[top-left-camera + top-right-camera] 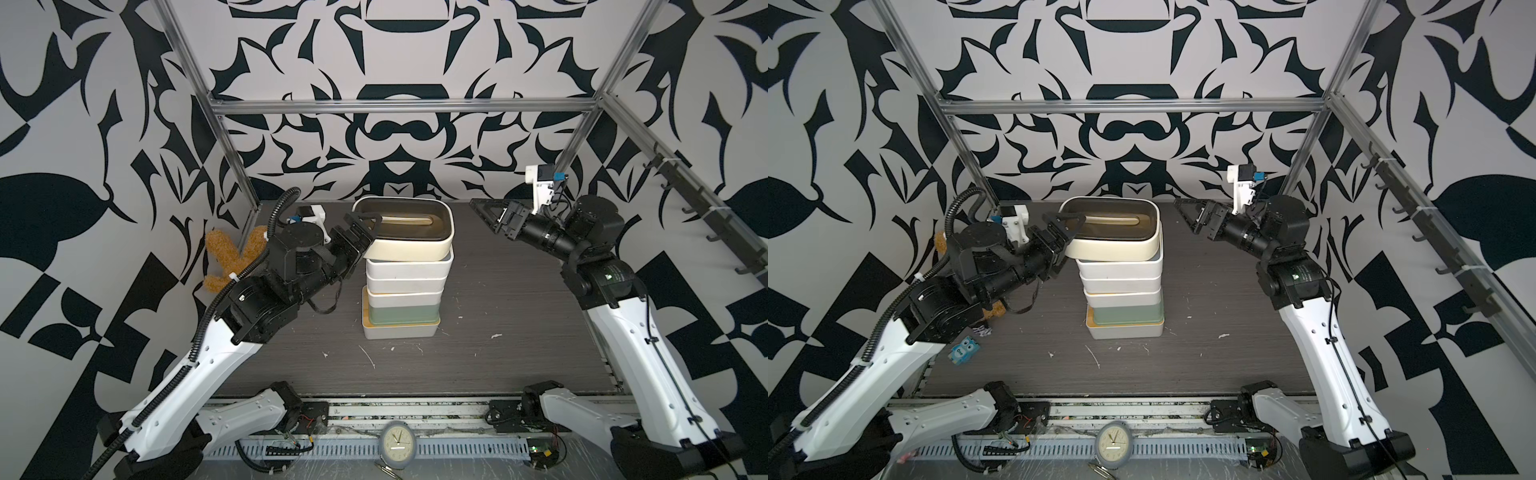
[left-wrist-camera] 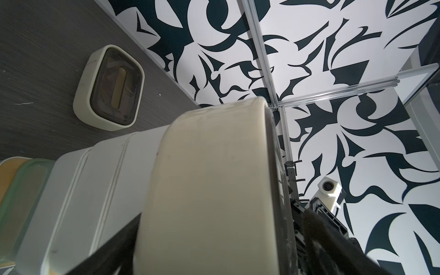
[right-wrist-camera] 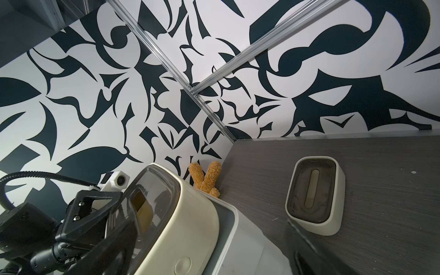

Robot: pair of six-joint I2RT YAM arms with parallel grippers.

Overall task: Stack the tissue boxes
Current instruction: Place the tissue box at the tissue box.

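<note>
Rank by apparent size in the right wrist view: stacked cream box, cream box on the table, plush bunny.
Stacked cream box (nearest the camera, so inflated)
cream box on the table
plush bunny, partly hidden

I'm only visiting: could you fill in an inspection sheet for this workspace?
Surface: dark grey table with scattered white flecks.
Job's things: stack of six tissue boxes. The top cream box sits askew. A second cream box stands alone behind.
Clutter: plush bunny, blue toy, clock.
Grippers: left gripper open, astride the top cream box's end. Right gripper open, empty, in the air.
Cables: black conduit on the left arm, thin cable on the right arm.
Surroundings: patterned walls, aluminium frame, hook rail.
</note>
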